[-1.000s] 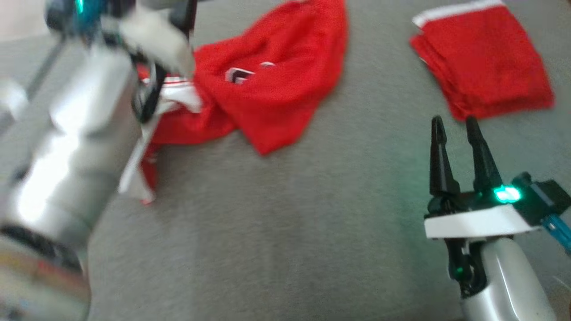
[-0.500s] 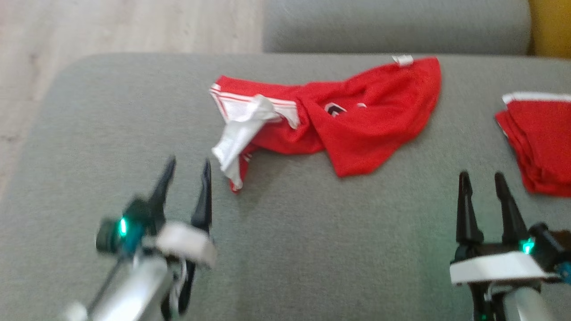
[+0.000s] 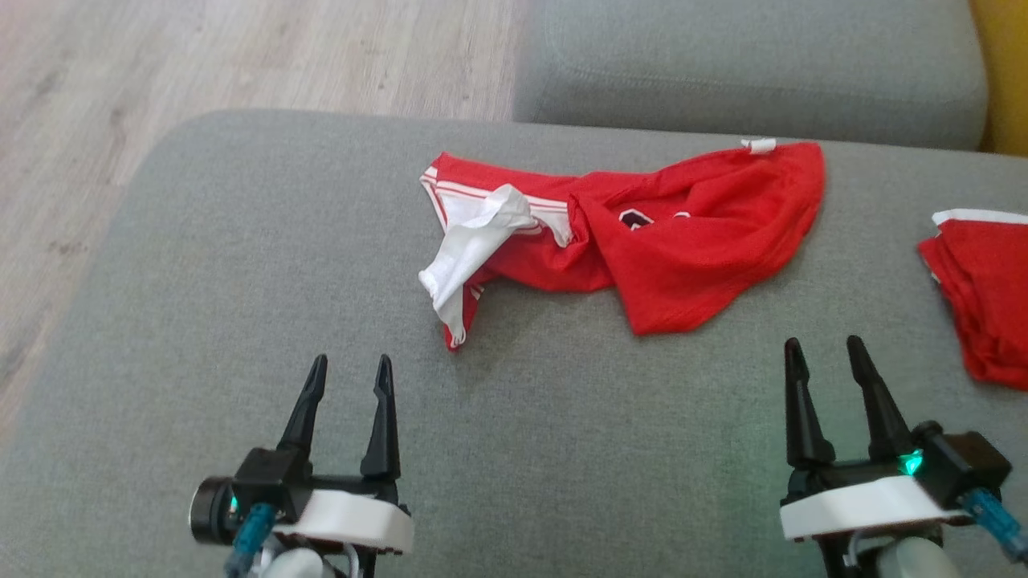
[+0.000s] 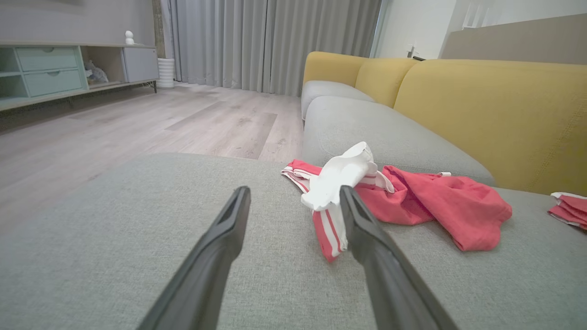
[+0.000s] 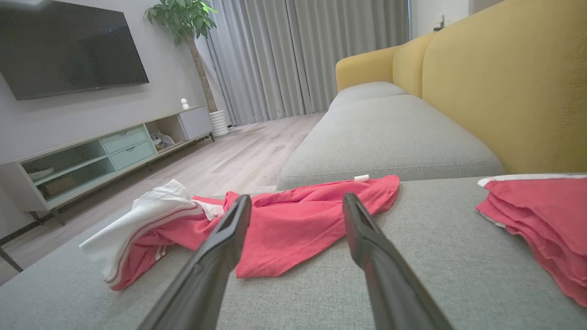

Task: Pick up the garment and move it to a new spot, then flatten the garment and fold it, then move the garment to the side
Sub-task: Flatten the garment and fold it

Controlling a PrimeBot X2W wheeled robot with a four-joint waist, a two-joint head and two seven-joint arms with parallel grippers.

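Garment (image 3: 699, 249) lay crumpled on the sofa cushion (image 3: 562, 449); left end effector (image 3: 352, 361) and right end effector (image 3: 824, 343) stood spread, empty.

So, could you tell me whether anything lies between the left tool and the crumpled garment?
Nothing visible does: bare grey cushion lies between the left tool and the garment; the folded pile sits off to the right.

Your head camera looks steeply down on the grey cushion (image 3: 241, 281) from close above, with wooden floor (image 3: 161, 56) at its top left. Your 2 wrist cameras sit low over that cushion: 1 sights along the left gripper (image 4: 293, 190), the other along the right gripper (image 5: 297, 197), both with the yellow backrest (image 4: 495, 123) at their right. All 3 views share the crumpled garment (image 3: 699, 241).
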